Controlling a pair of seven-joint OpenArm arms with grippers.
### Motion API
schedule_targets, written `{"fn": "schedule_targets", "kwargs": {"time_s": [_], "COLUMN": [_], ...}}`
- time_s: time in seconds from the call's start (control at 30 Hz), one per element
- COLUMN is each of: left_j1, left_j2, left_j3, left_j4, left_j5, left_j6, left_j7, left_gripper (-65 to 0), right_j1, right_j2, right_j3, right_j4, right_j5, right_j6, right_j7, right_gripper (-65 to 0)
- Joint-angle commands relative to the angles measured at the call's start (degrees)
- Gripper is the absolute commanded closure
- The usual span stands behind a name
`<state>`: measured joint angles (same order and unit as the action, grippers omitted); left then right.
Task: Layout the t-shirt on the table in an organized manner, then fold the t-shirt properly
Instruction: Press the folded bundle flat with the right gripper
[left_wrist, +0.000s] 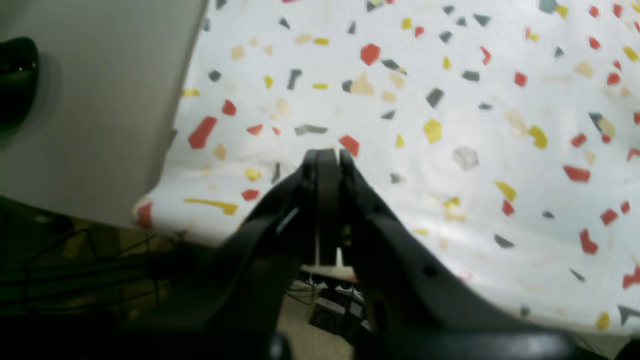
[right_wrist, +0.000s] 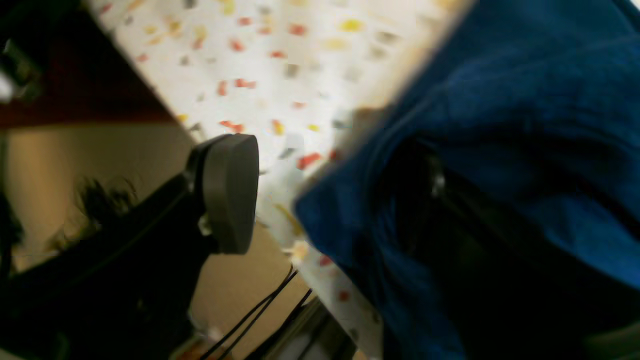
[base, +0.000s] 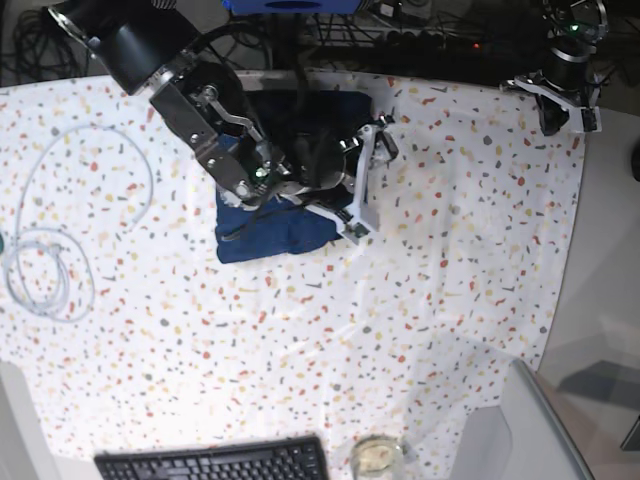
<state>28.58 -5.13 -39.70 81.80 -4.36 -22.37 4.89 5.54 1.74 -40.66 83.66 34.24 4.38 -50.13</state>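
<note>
Under the right arm, t-shirt (base: 270, 228) mostly hidden — folds unclear

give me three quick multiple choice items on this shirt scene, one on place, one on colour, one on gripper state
1. Where is the t-shirt?
A. on the keyboard
B. on the table, far side, under the right arm
C. on the floor

2. What colour is the t-shirt?
A. red
B. white
C. dark navy blue

3. How does the left gripper stand?
A. shut, empty
B. wide open
C. shut on the t-shirt

Answers: 1 B, base view shows it bunched there. 2 C, plain in both views. 3 A, its fingers meet above bare cloth.
</note>
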Motion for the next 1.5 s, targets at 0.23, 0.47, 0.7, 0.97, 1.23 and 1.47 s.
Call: {"fn": "schedule_targets", "kwargs": {"time_s": [0.23, 0.47, 0.7, 0.97, 1.23, 1.47], "left_j1": [-0.4, -0.8, -0.8, -0.8, -0.8, -0.8], "left_j2": [-0.8, -0.8, -0.7, -0.7, -0.6, -0.7], "left_j3": [-0.7, -0.4, -0.3, -0.6, -0.6, -0.6], "left_j4": [0.6, 0.6, 0.6, 0.6, 0.6, 0.6], "left_j5": [-0.5, -0.5, -0.5, -0.5, -0.5, -0.5], "left_j6": [0.3, 0.3, 0.3, 0.3, 0.3, 0.3], "left_j7": [-1.4, -1.4, -1.4, -1.4, -1.4, -1.4], "left_gripper": [0.0, 0.0, 0.0, 0.0, 0.0, 0.0], "right_j1": [-0.7, -2.2, -2.4, -0.9, 1.4, 2.9], "right_j2": [10.0, 15.6, 14.5, 13.1, 8.8, 7.1], "right_j3": [1.8, 5.8, 5.4, -6.9, -15.4, -21.1], "right_j4": [20.1, 15.6, 8.1, 7.8, 7.8, 8.3], "right_j5": [1.4, 1.3, 1.2, 1.2, 1.2, 1.2], "right_j6": [-10.9, -12.1, -12.0, -12.0, -12.2, -12.3], "right_j7": [0.8, 1.0, 3.1, 3.6, 3.1, 1.3], "right_gripper": [-38.3, -17.0, -1.2, -0.9, -0.9, -0.8]}}
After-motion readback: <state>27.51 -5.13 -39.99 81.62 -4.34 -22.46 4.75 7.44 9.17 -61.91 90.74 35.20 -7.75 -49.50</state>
